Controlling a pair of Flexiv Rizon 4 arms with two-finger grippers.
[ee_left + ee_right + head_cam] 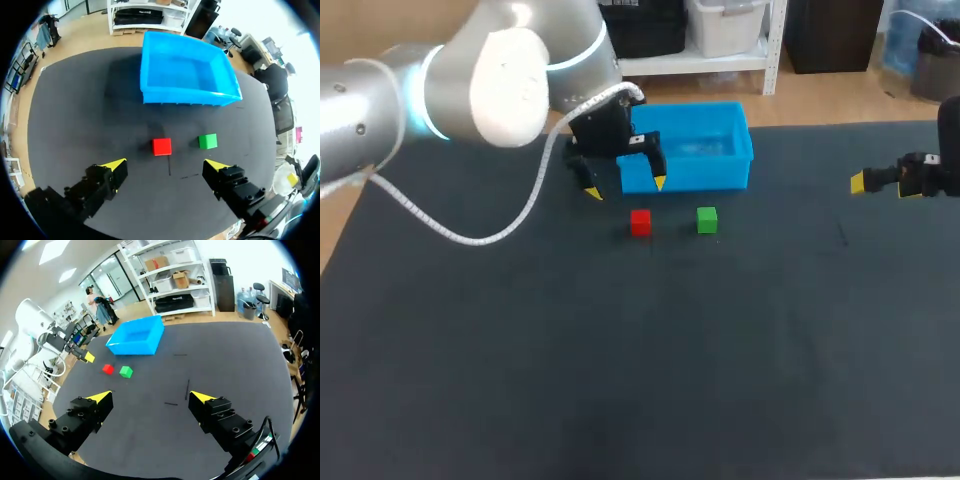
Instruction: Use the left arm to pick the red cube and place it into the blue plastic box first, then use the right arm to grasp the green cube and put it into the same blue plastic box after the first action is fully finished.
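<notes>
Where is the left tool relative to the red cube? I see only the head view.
Observer: In its wrist view the left tool is open, and the red cube lies just ahead of its gap, untouched.
Reviewer: Is the blue box empty?
Observer: Yes, the blue box shows a bare floor throughout.
Reviewer: And the right tool?
Observer: The right tool is open, holding nothing, far from the green cube.

light: bright, even, overhead | shadows: soft, beside blue box (185, 75) | glare: left wrist view
</notes>
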